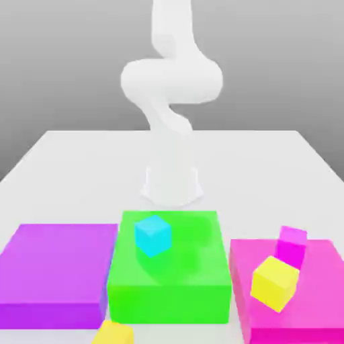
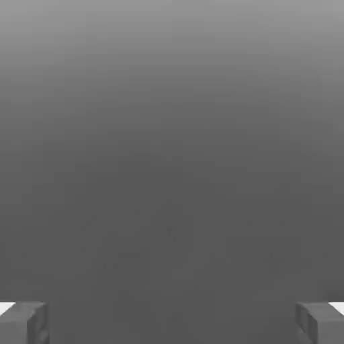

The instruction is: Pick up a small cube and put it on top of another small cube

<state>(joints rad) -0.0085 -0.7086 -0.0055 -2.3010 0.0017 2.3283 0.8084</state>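
White table [image 1: 67, 168] under grey backdrop. Cyan cube [image 1: 153, 235] rests on the green block [image 1: 171, 282]; golden-yellow cube [image 1: 113, 333] lies at its 7 o'clock. Gripper [image 2: 172, 321] fingers [image 2: 23, 321] spread wide, empty.

Cyan cube [image 1: 152, 235] atop the green block [image 1: 169, 282]; golden-yellow cube [image 1: 112, 333] just before it.

A bare simulated test bench is shown rather than any lived-in room. A plain white table [image 1: 60, 161] is set against a featureless grey backdrop, and a white arm [image 1: 171, 101] is mounted on it. Flat-shaded blocks in purple [image 1: 57, 272], green [image 1: 171, 275] and pink [image 1: 316, 295] are laid out along its near edge.
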